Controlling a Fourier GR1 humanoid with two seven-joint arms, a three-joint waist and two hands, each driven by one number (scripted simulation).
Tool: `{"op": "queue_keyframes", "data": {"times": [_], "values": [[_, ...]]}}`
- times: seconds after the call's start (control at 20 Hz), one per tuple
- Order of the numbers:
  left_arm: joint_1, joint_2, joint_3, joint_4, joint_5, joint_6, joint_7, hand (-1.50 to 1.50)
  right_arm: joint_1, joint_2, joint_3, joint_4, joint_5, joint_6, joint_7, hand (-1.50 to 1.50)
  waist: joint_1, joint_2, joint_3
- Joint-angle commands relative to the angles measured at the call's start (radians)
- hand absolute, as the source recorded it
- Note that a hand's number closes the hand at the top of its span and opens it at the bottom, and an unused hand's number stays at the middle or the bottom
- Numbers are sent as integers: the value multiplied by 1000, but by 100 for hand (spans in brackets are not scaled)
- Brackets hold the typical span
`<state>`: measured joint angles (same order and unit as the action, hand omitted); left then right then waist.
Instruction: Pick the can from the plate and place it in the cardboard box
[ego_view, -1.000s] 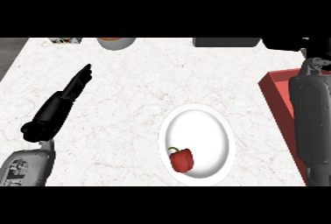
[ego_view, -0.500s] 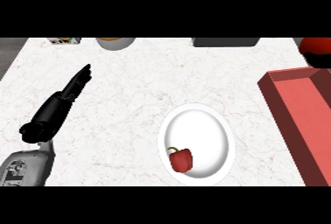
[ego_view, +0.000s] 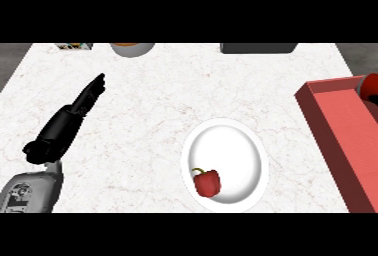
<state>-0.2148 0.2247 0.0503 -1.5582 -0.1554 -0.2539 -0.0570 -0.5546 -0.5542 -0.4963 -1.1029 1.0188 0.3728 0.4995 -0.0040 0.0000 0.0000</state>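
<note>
White plate (ego_view: 225, 150) in front of me only has a red pepper (ego_view: 207, 182) on it, no can that I can see. There's something red and round at the right edge (ego_view: 370, 86), over the red box (ego_view: 336, 130), which could be the can, hard to tell. My left hand (ego_view: 87, 96) is held out above the marble surface (ego_view: 170, 90), fingers straight, holding nothing. Only a sliver of my right hand is showing. If that is the can, I'd lower it well inside the walls before letting go, and leave the pepper alone.
</note>
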Motion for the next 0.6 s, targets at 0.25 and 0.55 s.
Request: {"op": "queue_keyframes", "data": {"times": [0.25,0.55], "values": [[-21,9,15,10,4,-18,3,0,103,35,-24,-73,-166,96,-166,-150,-4,-2,0],[30,-7,7,-6,-10,4,-6,0,-41,86,-256,-135,-369,-139,-275,-150,-12,-10,3]]}}
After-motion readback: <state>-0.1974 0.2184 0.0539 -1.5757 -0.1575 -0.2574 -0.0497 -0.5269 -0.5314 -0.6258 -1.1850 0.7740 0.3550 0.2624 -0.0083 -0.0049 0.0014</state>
